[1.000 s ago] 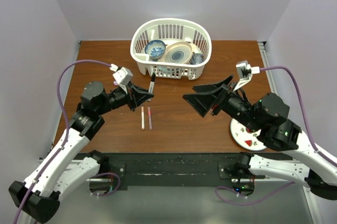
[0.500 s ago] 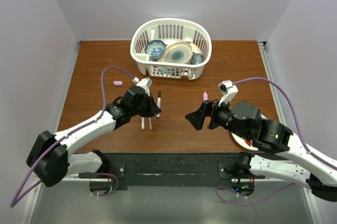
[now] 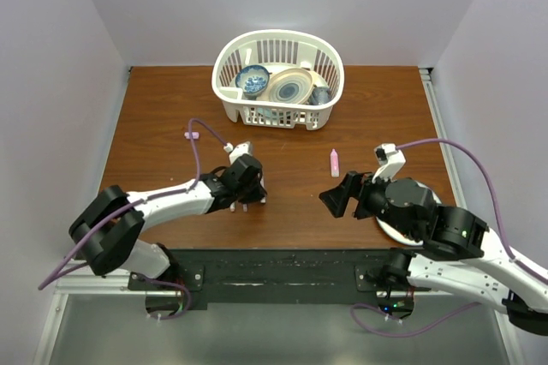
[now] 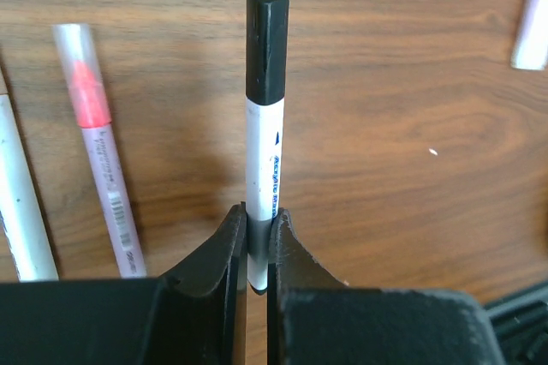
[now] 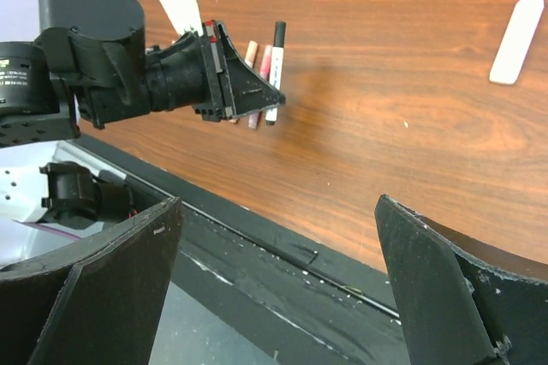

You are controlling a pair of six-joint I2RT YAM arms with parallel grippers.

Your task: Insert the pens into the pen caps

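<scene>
1. We see a brown wood-grain table boxed in by pale lilac walls, with a white slotted plastic basket at twelve o'clock.
2. Our left gripper pinches the white plastic pen with black end. A slim lilac pen with clear cap lies on the wood at its nine o'clock.
3. Our right gripper is spread wide, and the lilac-pink highlighter lies at its twelve o'clock.

You are working in a robotics lab cell, not a home or a shop. Your left arm and right arm, white and black, are bolted to a black rail at the near edge of a brown wood-grain table. Plain pale walls box that table in on three sides. Purple cables loop off the wrists. What lies out reads as test props: a black-ended pen, a pink pen, a white basket of bowls.
</scene>
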